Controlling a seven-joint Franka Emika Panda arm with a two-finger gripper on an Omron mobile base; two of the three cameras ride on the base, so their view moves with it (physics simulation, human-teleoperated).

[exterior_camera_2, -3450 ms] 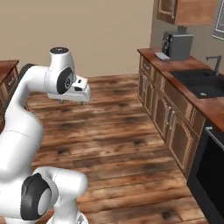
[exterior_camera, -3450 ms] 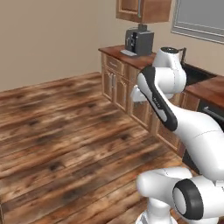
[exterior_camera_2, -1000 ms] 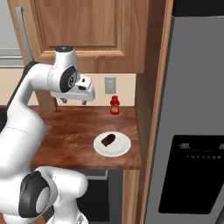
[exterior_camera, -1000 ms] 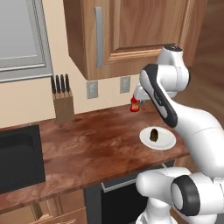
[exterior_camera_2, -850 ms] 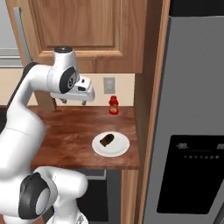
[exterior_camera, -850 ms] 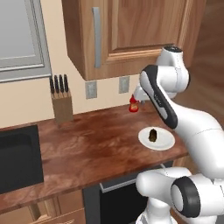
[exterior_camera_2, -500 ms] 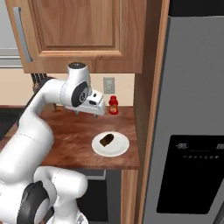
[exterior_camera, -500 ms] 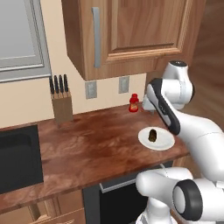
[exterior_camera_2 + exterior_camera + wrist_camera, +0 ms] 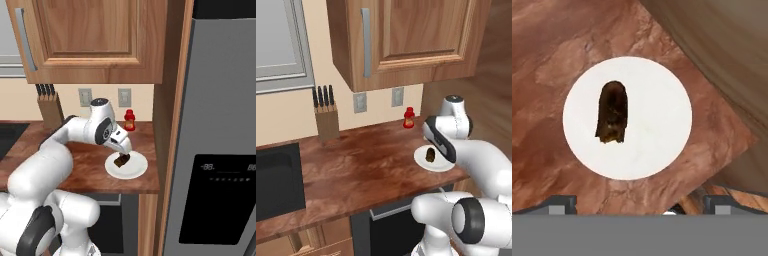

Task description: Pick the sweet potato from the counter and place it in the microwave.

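We have swung down over the white plate (image 9: 662,150). Jaws (image 9: 634,202) spread wide, empty; the sweet potato (image 9: 613,112) lies ahead, slightly left, long axis pointing away

Home kitchen around me. Reddish wood-grain counter (image 9: 366,165), wooden wall cabinet (image 9: 406,40) overhead, knife block (image 9: 326,120) by far wall, outlets (image 9: 360,102) above counter, white plate (image 9: 135,170) near counter's right end, steel refrigerator (image 9: 220,130) at right.

Red bottle (image 9: 409,118) behind, fridge wall (image 9: 170,100) beside plate (image 9: 657,125) — above it, open.
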